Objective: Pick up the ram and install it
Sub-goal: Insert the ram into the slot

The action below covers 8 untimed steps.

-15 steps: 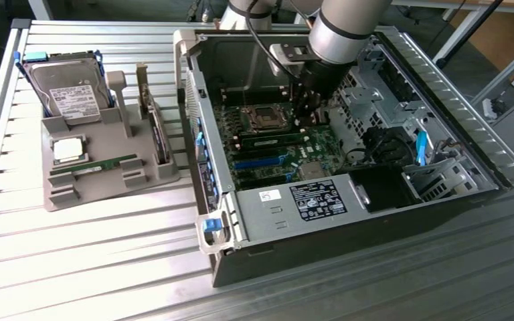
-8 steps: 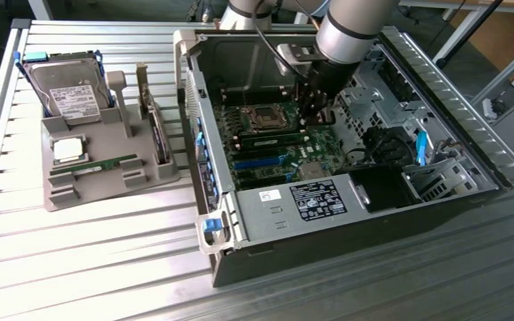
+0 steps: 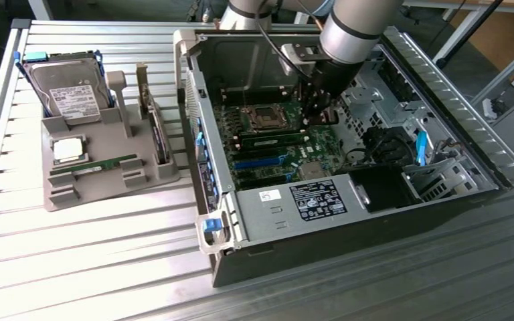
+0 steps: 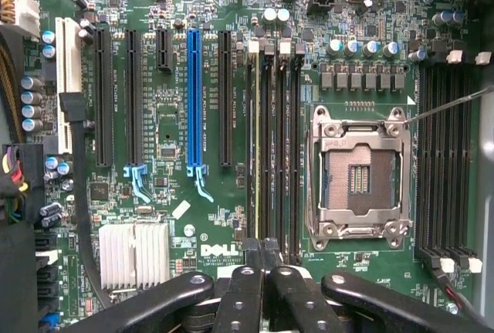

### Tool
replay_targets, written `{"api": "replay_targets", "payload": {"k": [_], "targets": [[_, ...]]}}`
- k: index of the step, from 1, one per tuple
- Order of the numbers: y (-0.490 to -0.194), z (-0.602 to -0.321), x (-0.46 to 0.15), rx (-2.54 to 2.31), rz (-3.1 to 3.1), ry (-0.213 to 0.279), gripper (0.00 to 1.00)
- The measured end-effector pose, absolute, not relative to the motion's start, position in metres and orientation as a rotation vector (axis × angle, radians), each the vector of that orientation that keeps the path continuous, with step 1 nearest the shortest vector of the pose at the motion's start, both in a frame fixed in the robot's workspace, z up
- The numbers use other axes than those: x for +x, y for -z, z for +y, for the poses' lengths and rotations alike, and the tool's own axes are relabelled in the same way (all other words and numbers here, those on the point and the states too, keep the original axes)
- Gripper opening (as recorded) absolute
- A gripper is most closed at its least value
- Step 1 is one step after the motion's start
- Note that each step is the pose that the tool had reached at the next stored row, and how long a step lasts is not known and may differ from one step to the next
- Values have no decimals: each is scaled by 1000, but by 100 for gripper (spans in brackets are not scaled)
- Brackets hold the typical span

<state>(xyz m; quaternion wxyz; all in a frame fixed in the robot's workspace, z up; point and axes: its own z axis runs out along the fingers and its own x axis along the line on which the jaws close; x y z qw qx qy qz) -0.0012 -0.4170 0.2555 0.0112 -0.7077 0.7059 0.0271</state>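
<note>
The gripper [image 3: 318,118] is closed with nothing in it, hovering over the motherboard [image 3: 275,150] inside the open computer case [image 3: 347,221]. The ram [image 3: 270,142] sits seated in a slot just beside the CPU socket [image 3: 264,117] — the gripper's fingers [image 4: 262,259] meet above its end.

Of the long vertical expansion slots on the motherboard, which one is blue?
The blue slot, fourth of the long ones from the white slot; the rest are black.
</note>
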Motion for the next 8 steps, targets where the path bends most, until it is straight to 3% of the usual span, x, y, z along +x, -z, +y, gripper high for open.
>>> {"api": "replay_targets", "payload": {"k": [8], "targets": [[-256,-417,15,-2208,2202,-85,9]]}}
